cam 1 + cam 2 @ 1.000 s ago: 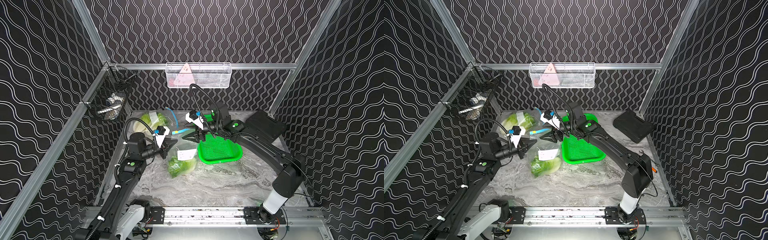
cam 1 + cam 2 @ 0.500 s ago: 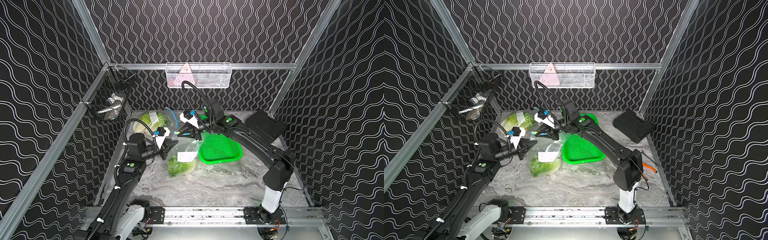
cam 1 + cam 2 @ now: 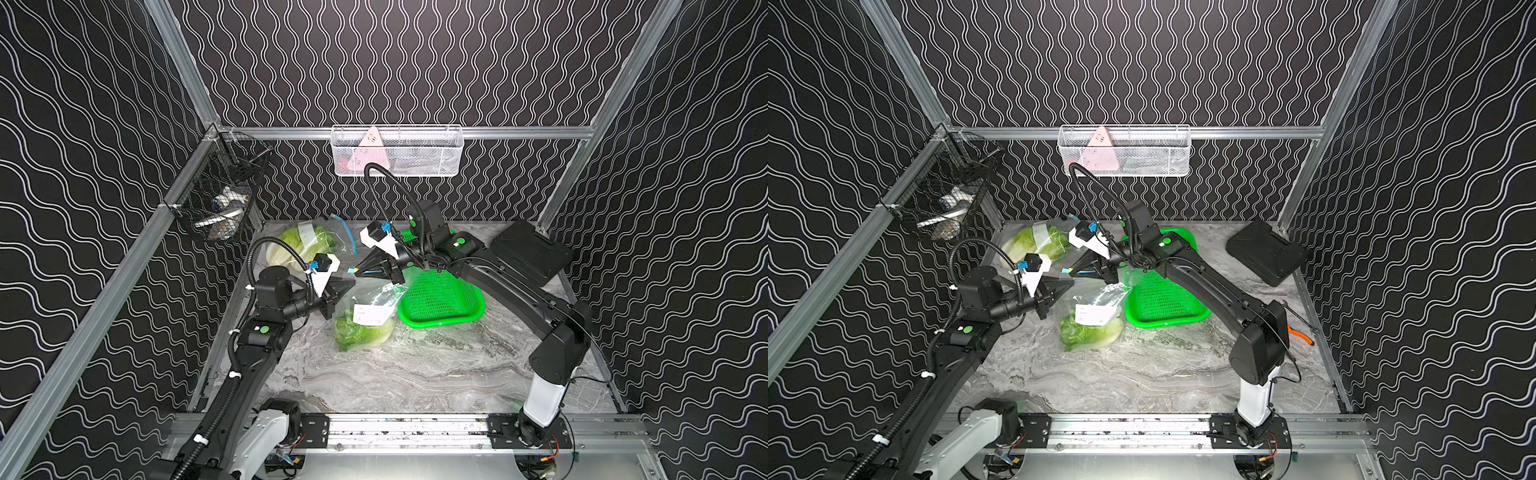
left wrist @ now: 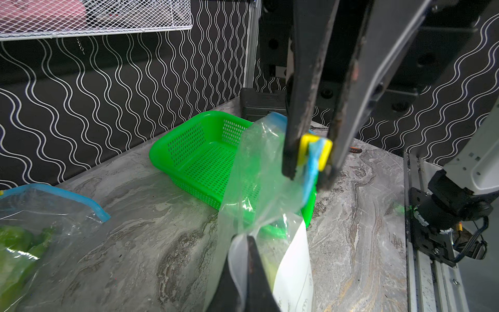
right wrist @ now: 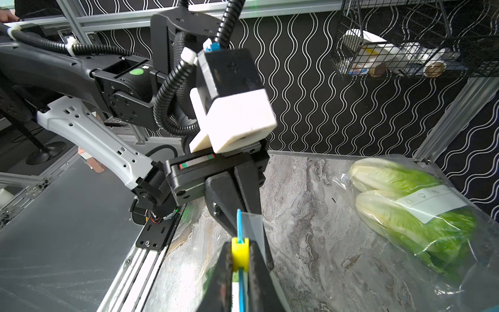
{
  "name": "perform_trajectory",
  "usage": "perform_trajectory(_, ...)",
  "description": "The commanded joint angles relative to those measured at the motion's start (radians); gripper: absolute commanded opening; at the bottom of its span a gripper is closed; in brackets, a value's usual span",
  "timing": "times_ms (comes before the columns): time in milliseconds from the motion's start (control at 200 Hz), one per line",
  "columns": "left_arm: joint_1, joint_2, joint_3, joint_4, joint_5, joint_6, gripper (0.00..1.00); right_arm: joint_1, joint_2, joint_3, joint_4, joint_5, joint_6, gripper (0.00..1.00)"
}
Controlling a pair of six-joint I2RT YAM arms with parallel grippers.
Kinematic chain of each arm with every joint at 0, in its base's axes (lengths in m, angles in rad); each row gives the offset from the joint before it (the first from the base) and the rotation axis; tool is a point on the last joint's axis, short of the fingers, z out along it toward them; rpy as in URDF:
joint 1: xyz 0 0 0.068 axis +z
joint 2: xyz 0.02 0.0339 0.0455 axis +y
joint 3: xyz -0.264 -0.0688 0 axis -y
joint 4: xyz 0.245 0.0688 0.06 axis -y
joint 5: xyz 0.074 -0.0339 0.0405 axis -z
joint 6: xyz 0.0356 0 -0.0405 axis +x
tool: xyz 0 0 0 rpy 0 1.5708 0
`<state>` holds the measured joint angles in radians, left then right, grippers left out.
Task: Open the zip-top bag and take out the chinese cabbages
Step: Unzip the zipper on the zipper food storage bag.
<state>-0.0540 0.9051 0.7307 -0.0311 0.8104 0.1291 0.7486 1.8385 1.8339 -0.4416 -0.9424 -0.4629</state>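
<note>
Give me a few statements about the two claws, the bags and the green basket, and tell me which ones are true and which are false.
1. The right gripper is shut on the yellow slider of the zip-top bag. True.
2. The green basket holds a cabbage. False: it is empty.
3. The left gripper pinches the same bag's clear plastic. True.
4. The held bag is empty. False: a chinese cabbage sits in its lower end.
5. The second bag lies in the basket. False: it lies on the table near the back wall.
</note>
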Motion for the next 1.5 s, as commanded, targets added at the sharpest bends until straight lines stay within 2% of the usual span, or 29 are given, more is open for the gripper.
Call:
perform_trajectory(0,-0.001,0.0,0.003,0.008,0.001,0.01,0.0,0.003,-0.002,0.007,0.038,-0.012,0.006,0.05)
perform_trajectory(140,0.0,-0.001,0.004,-0.001,-0.013,0.016,0.0,0.003,0.001,0.006,0.035,-0.004,0.007,0.0)
perform_trajectory(260,-0.001,0.0,0.008,-0.009,-0.025,0.014,0.02,0.003,-0.011,-0.006,0.048,-0.004,0.018,0.0)
perform_trajectory(300,-0.001,0.0,0.01,-0.007,-0.021,0.012,0.07,0.003,-0.017,-0.012,0.058,-0.002,0.024,0.0)
perform_trajectory(345,-0.001,-0.002,0.01,-0.002,-0.013,0.005,0.22,0.003,-0.023,-0.018,0.064,-0.002,0.026,0.0)
perform_trajectory(510,0.0,0.0,0.017,0.038,0.049,-0.022,0.52,0.003,-0.037,-0.029,0.064,0.001,0.023,0.0)
perform_trajectory(560,0.0,-0.001,0.017,0.063,0.06,-0.034,0.57,0.003,-0.043,-0.037,0.064,0.003,0.018,0.0)
perform_trajectory(625,0.0,0.0,0.019,0.107,0.06,-0.054,0.59,0.003,-0.052,-0.047,0.053,0.009,0.007,0.0)
perform_trajectory(731,0.0,0.015,0.061,0.134,0.11,-0.062,0.52,0.003,-0.068,-0.064,0.032,0.017,-0.015,0.0)
perform_trajectory(886,0.0,0.044,0.155,0.013,0.202,0.036,0.4,0.003,-0.079,-0.054,-0.001,0.028,-0.038,0.0)
perform_trajectory(951,-0.001,0.049,0.171,-0.025,0.203,0.072,0.3,0.003,-0.081,-0.055,-0.001,0.024,-0.039,0.0)
perform_trajectory(1076,-0.001,0.053,0.168,-0.035,0.215,0.087,0.0,0.003,-0.089,-0.073,0.018,0.019,-0.033,0.0)
perform_trajectory(1186,-0.001,0.049,0.153,0.018,0.223,0.04,0.0,0.003,-0.09,-0.08,0.012,0.033,-0.036,0.0)
perform_trajectory(1336,-0.001,0.025,0.089,0.178,0.211,-0.101,0.0,0.001,-0.104,-0.121,0.035,0.092,-0.043,0.0)
perform_trajectory(1496,0.0,0.013,0.08,0.227,0.196,-0.163,0.0,-0.016,-0.114,-0.142,0.037,0.122,-0.052,0.0)
